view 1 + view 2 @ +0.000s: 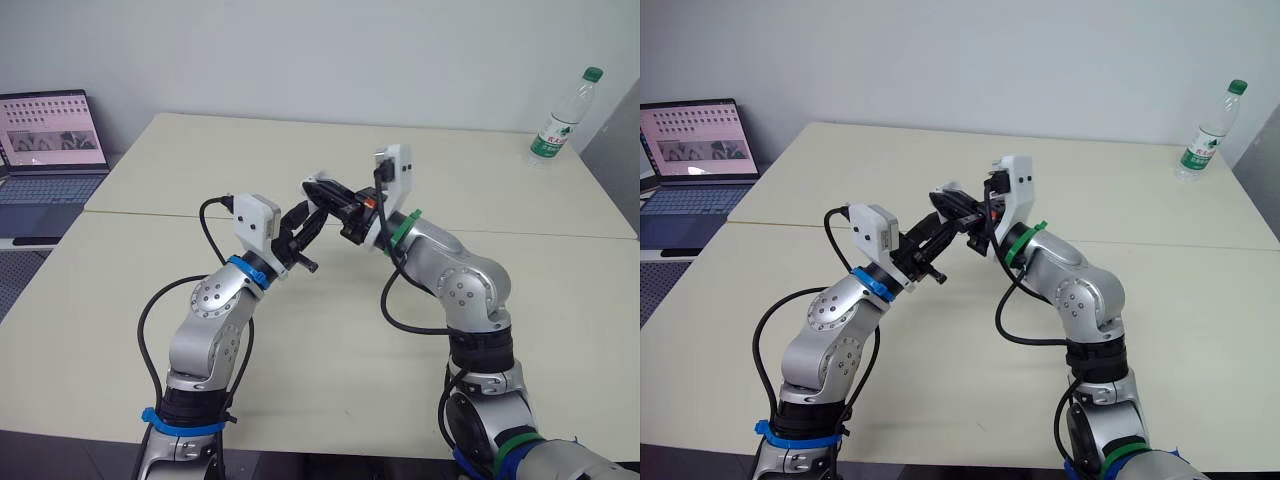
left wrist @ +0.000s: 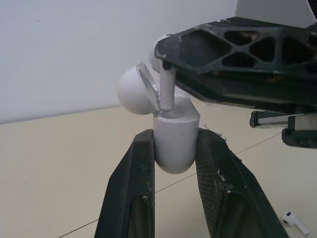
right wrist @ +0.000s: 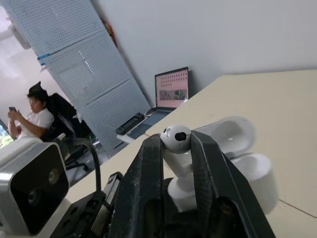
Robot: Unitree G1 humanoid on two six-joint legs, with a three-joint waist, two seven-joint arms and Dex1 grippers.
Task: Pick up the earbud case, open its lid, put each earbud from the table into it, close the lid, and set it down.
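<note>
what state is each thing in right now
left hand: shut on case
right hand: shut on earbud
case: lid open, earbud's stem at its mouth
other earbud: lying loose on table
laptop: open, screen lit
bottle: upright, cap on

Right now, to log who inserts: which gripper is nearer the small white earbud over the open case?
Right. The right gripper pinches the small white earbud; the left gripper holds the open glossy white earbud case just below it.
</note>
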